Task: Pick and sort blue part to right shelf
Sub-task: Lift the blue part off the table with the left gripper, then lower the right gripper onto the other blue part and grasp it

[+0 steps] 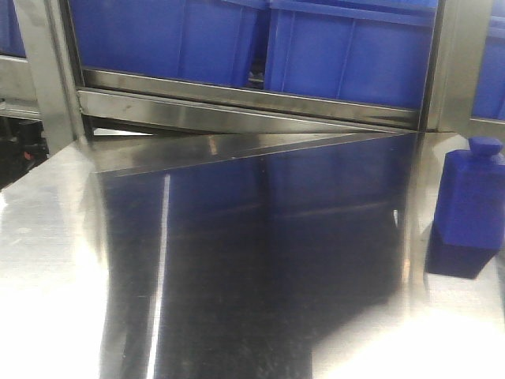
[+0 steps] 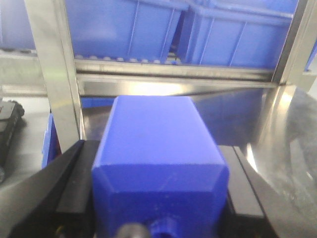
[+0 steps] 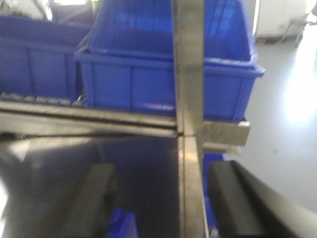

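The left gripper (image 2: pixel 156 168) is pinching the blue part (image 2: pixel 156 139), a small solid-blue plastic block shaped like a square bottle. Its black fingers (image 2: pixel 74 188) are pressing against the two flat sides. The block is lying level in the grip, with its sloped shoulders and little round knob pointing back at the wrist camera and its base facing a row of big blue plastic bins (image 2: pixel 237 34). The polished steel table (image 2: pixel 287 148) is showing beyond it. The right gripper (image 3: pixel 163 198) is standing spread wide, its dark pads (image 3: pixel 233 198) well apart, and a bare steel upright post (image 3: pixel 188 64) is showing through the gap. The front camera is catching a second blue bottle-shaped block (image 1: pixel 469 209) with a broader cap, standing upright near the table's right edge
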`<action>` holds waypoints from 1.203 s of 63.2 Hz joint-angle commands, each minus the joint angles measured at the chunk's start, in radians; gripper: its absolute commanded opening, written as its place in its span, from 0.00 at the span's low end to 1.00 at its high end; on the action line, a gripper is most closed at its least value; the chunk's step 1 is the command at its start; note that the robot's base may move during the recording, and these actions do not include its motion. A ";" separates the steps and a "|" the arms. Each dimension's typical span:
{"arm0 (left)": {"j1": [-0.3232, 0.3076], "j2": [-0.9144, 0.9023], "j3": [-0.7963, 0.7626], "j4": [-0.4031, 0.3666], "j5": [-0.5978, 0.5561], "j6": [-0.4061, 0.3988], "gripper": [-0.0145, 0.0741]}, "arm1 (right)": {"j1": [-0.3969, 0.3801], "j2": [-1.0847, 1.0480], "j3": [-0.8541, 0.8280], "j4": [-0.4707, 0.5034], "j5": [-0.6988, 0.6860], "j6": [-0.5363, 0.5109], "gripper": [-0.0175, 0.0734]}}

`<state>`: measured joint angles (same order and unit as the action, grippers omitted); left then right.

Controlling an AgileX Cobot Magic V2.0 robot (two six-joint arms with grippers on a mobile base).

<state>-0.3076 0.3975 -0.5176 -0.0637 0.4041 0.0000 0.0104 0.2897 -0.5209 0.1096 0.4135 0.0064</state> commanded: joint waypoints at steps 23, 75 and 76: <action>-0.008 0.004 -0.029 0.001 -0.113 0.000 0.57 | 0.275 0.553 -0.475 0.009 0.384 -0.027 0.85; -0.008 0.006 -0.029 0.001 -0.111 0.000 0.57 | 0.275 1.221 -0.758 -0.158 0.668 0.377 0.85; -0.008 0.006 -0.029 0.001 -0.109 0.000 0.56 | 0.275 1.227 -0.758 -0.158 0.668 0.377 0.85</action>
<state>-0.3076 0.3975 -0.5176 -0.0629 0.3905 0.0000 0.2857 1.5167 -1.2434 -0.0280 1.1097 0.3815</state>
